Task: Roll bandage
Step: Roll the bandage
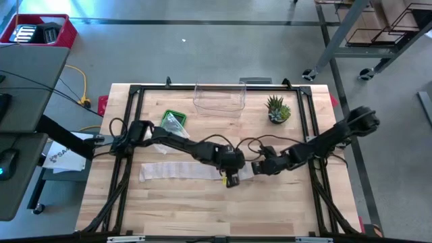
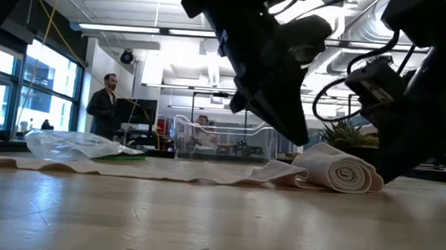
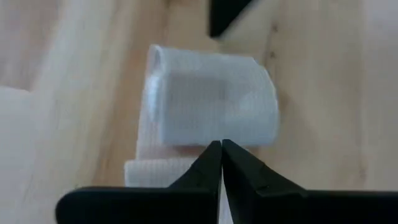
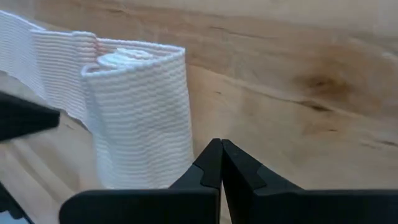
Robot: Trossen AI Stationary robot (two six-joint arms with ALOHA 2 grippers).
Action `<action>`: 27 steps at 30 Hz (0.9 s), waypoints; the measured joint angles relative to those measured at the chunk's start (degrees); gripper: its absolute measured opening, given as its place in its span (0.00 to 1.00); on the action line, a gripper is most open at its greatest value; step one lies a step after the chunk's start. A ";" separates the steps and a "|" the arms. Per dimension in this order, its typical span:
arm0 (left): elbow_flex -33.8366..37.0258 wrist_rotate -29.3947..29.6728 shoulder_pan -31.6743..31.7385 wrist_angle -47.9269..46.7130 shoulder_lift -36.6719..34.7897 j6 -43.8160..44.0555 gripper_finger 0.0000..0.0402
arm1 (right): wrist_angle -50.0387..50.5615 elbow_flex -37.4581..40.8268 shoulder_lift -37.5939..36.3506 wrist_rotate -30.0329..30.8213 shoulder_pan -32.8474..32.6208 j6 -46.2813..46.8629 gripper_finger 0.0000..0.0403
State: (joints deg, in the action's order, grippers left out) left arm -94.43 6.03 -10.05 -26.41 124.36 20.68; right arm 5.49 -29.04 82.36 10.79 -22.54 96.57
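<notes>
Little to read from my rig here. Only lettering I catch is on a white sheet of paper (image 1: 59, 156) lying off the table's left edge in the high view: small faint marks, too small to read. Nothing legible on bandage, bins or walls.

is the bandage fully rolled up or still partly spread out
Partly rolled. The low view shows a spiral roll at one end of the bandage, while its loose tail lies flat across the table.
</notes>
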 joint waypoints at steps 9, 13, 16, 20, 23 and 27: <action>0.05 4.62 0.11 -13.33 -0.40 -1.63 0.00 | -5.57 -0.11 0.90 2.58 -1.28 0.70 0.00; 0.09 3.58 0.34 -16.69 -1.68 -1.74 0.00 | -3.62 -0.13 0.70 3.43 -1.96 1.11 0.00; 2.92 3.43 -0.04 -16.42 -3.18 -0.10 0.00 | -4.53 -0.11 0.13 2.77 -2.41 1.00 0.00; 9.25 2.90 -0.69 -14.10 -7.04 3.86 0.00 | -9.76 -0.15 -3.00 7.96 -4.04 -0.51 0.00; 13.96 3.20 -1.00 -11.62 -10.32 5.41 0.00 | -13.47 -0.16 -3.76 10.08 -4.40 -1.40 0.00; 19.72 3.43 -1.00 -9.98 -13.25 8.26 0.00 | -13.65 -0.72 -1.00 9.31 -2.82 -1.47 0.00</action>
State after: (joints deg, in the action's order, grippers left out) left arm -74.72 9.46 -11.05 -36.39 111.10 28.94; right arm -8.16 -29.76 81.36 20.10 -25.36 95.11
